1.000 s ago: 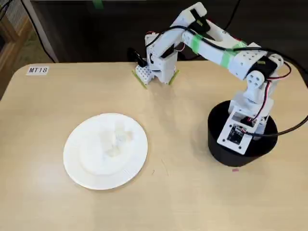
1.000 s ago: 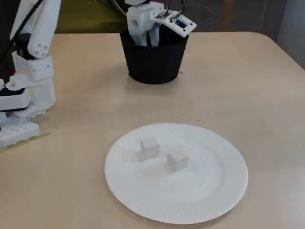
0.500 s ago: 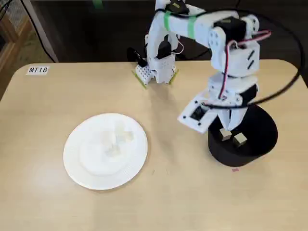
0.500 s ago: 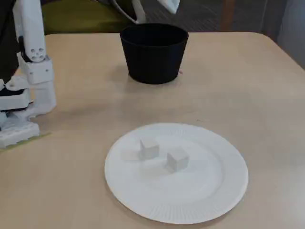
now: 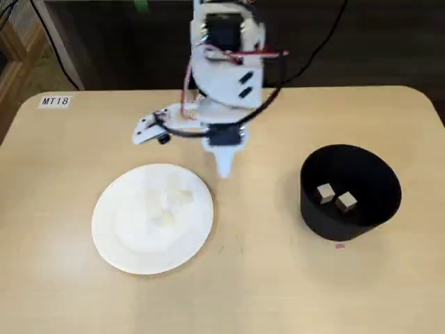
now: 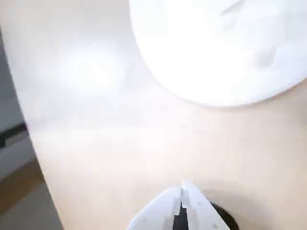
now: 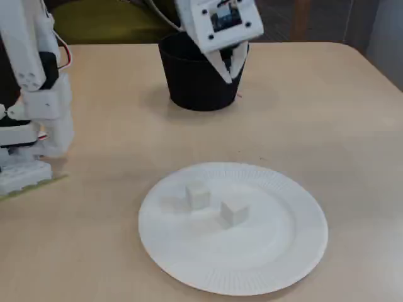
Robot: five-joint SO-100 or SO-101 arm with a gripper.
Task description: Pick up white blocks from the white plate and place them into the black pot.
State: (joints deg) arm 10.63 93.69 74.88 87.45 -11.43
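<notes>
A small white label (image 5: 55, 101) on the table's corner (image 5: 28, 118) reads "MT18".

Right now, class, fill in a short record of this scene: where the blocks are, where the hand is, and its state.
blocks in pot: two white blocks lie inside the black pot
blocks on plate: two clear blocks on the white plate; a possible third is too faint to confirm
hand position: hand above bare table between plate and pot, near the plate's edge
hand state: fingers together, holding nothing
</notes>
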